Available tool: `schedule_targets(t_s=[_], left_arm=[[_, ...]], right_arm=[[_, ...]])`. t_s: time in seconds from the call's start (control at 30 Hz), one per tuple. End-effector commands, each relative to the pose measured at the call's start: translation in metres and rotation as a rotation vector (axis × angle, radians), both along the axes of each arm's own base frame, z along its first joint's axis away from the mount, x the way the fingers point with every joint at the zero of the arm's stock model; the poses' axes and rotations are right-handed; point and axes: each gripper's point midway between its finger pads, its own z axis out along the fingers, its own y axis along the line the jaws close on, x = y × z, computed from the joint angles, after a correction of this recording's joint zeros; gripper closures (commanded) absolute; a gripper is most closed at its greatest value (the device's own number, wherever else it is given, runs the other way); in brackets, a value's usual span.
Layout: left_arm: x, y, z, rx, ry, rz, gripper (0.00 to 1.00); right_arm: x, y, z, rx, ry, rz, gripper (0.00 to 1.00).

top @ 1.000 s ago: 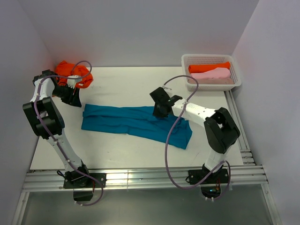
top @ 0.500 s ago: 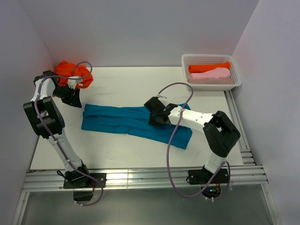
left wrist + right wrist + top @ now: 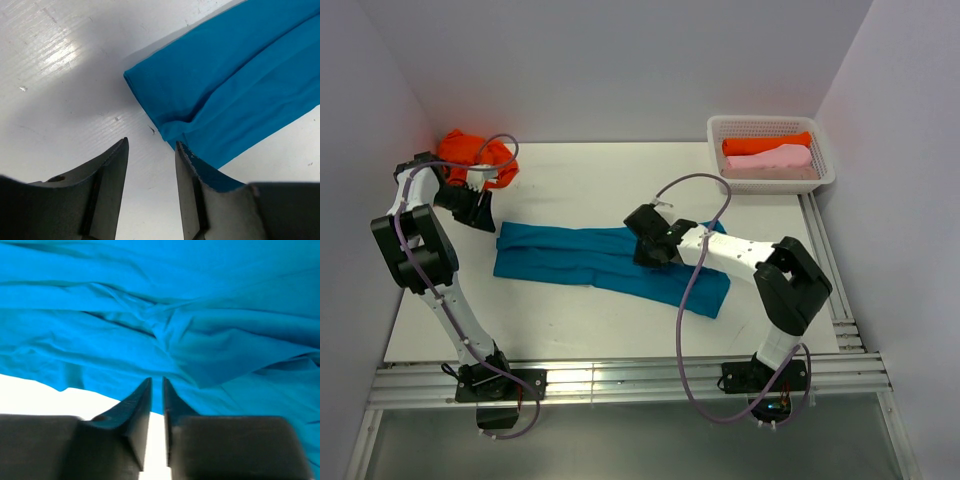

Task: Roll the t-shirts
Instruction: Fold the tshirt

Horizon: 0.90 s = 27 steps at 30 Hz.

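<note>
Teal t-shirt: folded into a long strip, lying mid-table.
Left gripper: the wrist view shows the jaws half apart and empty, over bare table just beside the strip's end.
Right gripper: jaws a narrow slit apart, tips at rumpled cloth, nothing seen clamped.
Top view alone: crumpled orange t-shirt at far left; second orange t-shirt and pink t-shirt in the basket.
</note>
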Motion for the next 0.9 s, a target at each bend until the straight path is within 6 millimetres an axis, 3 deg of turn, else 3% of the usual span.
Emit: schedule_targets(t_s=[0.0, 0.1, 0.33, 0.87], left_arm=[[-0.006, -0.005, 0.006, -0.007, -0.009, -0.035, 0.52], [-0.006, -0.006, 0.005, -0.008, -0.012, -0.035, 0.51], [-0.005, -0.011, 0.007, -0.016, -0.008, -0.036, 0.51], [-0.004, -0.01, 0.011, 0.0, -0.011, -0.035, 0.52]], right_arm=[[0.001, -0.007, 0.012, -0.01, -0.033, -0.03, 0.72], [-0.005, -0.013, 0.011, -0.007, -0.03, -0.043, 0.62], [-0.012, -0.018, -0.003, -0.033, -0.001, -0.056, 0.62], [-0.007, -0.019, -0.015, -0.071, 0.012, -0.074, 0.6]])
